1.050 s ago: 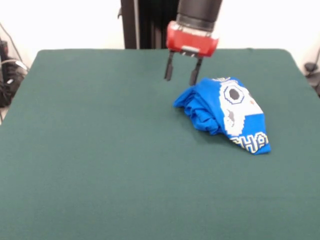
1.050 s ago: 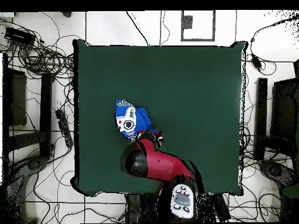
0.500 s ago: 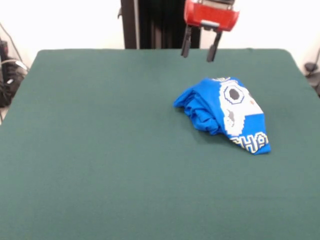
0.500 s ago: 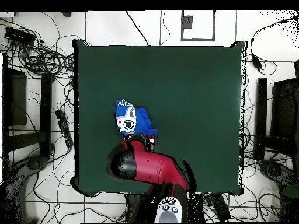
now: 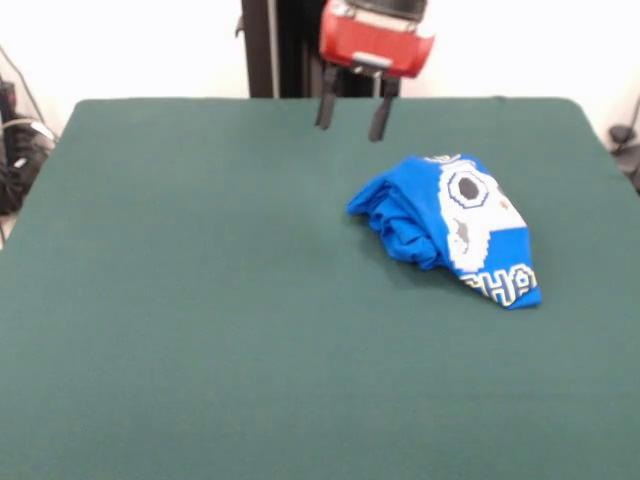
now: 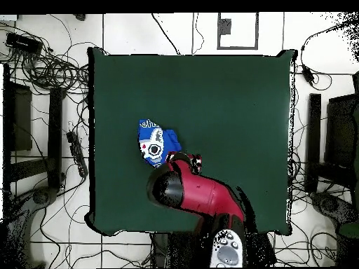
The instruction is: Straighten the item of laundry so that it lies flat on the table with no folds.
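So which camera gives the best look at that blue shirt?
The front view: the blue shirt lies bunched and unobstructed, graphic and letters visible. Overhead, it is a small patch, with the arm right beside it.

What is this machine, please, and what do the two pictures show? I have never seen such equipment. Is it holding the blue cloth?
It is a robot arm, red and black, with a gripper at its end: two dark fingers that can pinch things. One picture looks across the table; the other looks straight down from above. A crumpled blue shirt with a white graphic and pale letters lies bunched on the green table. The gripper hangs open above the table beside the shirt, not touching it. It holds nothing.
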`<state>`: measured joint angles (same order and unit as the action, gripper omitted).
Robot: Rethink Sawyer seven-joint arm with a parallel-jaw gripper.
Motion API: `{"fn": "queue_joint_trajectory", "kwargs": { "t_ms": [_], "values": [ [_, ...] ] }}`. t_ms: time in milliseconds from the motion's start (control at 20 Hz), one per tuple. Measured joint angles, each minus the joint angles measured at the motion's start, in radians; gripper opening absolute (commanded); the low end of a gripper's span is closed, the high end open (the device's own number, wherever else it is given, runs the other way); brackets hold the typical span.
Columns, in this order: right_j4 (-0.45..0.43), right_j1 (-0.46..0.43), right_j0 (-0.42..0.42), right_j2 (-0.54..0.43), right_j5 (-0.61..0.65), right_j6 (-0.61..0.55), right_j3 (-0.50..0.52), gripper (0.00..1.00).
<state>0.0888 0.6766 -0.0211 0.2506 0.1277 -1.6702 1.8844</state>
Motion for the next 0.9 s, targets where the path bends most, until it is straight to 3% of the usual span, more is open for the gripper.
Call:
{"fn": "queue_joint_trajectory", "kwargs": {
  "t_ms": [450, 900],
  "values": [
    [0.000, -0.088, 0.089, -0.042, -0.105, 0.000, -0.003, 1.00],
    [0.000, -0.110, 0.050, -0.060, -0.110, 0.000, 0.015, 1.00]
  ]
}}
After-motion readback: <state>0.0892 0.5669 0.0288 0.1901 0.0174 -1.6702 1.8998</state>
